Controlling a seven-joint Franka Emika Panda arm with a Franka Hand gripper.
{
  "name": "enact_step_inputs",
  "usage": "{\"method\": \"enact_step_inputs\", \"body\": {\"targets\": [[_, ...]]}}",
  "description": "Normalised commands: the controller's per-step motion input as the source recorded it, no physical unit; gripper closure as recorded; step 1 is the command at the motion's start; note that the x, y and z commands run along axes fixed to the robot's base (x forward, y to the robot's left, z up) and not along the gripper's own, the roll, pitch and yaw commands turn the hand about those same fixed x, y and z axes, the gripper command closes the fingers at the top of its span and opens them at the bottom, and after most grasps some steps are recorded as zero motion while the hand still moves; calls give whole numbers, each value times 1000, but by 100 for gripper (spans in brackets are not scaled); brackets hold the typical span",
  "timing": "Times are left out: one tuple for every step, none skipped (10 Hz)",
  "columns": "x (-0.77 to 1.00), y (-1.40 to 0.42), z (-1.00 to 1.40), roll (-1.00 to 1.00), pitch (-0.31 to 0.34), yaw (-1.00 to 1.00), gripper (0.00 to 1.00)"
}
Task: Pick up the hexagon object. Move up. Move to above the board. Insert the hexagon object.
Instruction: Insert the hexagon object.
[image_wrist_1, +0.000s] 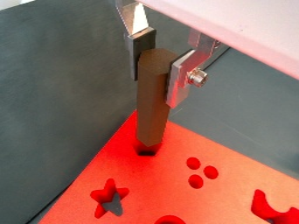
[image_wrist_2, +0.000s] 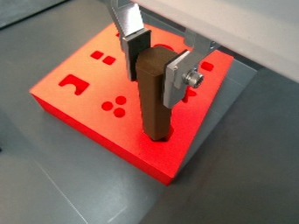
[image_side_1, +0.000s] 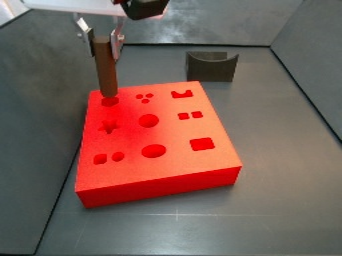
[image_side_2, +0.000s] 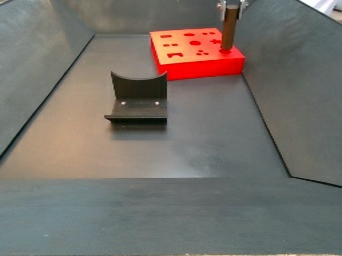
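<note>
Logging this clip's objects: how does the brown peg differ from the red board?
The peg is slim, reddish-brown and upright in the gripper, its tip at a corner hole; the board is wide, bright red and flat on the floor. The peg is solid; the board has many holes.

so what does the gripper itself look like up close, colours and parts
The gripper has two flat silver metal finger plates with dark pads on their inner faces. One plate carries a silver bolt head on its outer side. Above them sits a white housing. No cables or markings show.
</note>
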Motion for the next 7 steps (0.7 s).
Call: {"method": "enact_step_inputs", "body": {"targets": [[-309, -149, -283, 0, -160, -46, 100], [0, 0, -306, 13, -67, 686, 100], [111, -66, -303, 0, 0, 671, 100], [-297, -157, -374, 107, -17, 631, 100], [0, 0, -346, 144, 0, 1000, 100], [80, -34, -283, 121, 6, 900, 100], [-311, -126, -437, 231, 3, 803, 100]]}}
